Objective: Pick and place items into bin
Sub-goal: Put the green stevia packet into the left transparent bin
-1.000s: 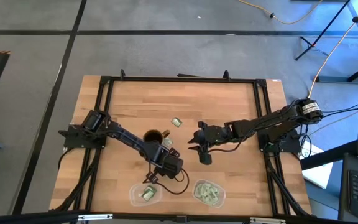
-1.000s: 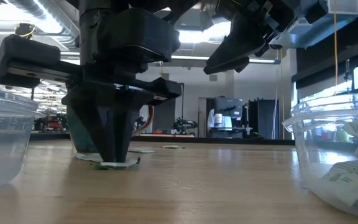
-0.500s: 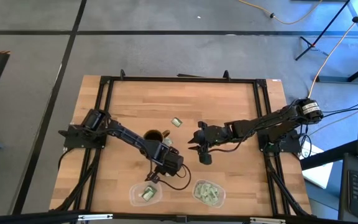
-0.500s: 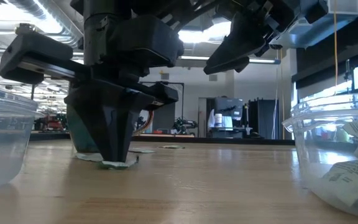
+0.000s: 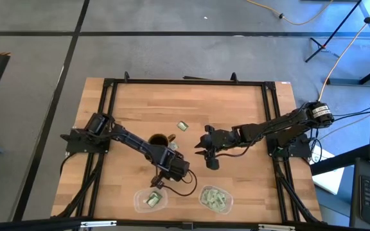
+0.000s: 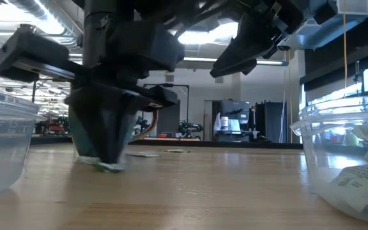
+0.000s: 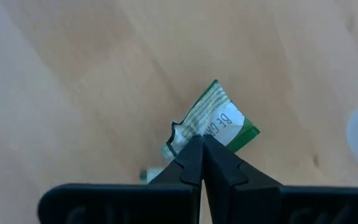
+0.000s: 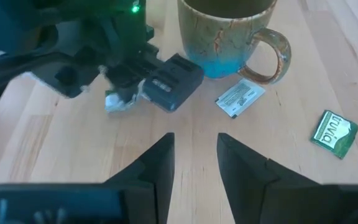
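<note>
Left gripper (image 7: pixel 202 144) is pinching shut on a green packet (image 7: pixel 219 121) lying flat under its tips. Its long side is probably pointing away, slanted. Right gripper (image 8: pixel 194 149) is waiting open, farther off.

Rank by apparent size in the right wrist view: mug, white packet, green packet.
1. mug, largest by far, though cut off by the frame.
2-3. white packet and green packet look about alike; no ranking between them.
</note>
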`<move>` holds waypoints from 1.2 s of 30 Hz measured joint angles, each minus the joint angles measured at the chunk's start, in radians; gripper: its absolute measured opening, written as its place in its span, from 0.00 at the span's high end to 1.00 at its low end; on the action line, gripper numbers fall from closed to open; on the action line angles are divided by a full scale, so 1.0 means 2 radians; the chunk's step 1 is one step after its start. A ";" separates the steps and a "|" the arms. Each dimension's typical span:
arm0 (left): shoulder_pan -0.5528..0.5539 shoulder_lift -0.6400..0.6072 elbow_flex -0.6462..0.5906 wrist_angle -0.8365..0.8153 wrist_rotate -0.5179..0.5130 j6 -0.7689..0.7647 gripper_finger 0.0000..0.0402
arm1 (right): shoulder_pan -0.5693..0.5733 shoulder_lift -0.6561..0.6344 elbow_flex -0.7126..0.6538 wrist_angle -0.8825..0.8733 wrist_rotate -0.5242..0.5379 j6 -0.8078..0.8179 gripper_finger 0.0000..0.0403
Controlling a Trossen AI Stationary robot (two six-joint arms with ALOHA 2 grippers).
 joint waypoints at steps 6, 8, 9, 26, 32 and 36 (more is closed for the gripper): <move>-0.007 -0.016 0.044 -0.049 -0.013 -0.004 1.00 | 0.000 0.000 0.000 -0.007 0.000 -0.001 0.69; -0.011 -0.020 0.055 -0.061 -0.011 -0.005 1.00 | 0.000 0.000 0.000 -0.015 0.000 0.000 0.69; -0.013 -0.023 0.060 -0.072 -0.009 -0.008 0.99 | 0.000 0.000 0.000 -0.016 0.000 0.000 0.69; -0.123 -0.089 0.075 -0.085 0.030 -0.195 0.99 | 0.018 0.000 0.000 -0.036 0.000 0.012 0.69; -0.152 -0.075 0.075 -0.076 0.002 -0.248 0.99 | 0.027 0.000 0.000 -0.035 0.000 0.012 0.69; -0.165 -0.067 0.066 -0.049 -0.013 -0.259 1.00 | 0.027 0.000 0.000 -0.034 0.000 0.012 0.69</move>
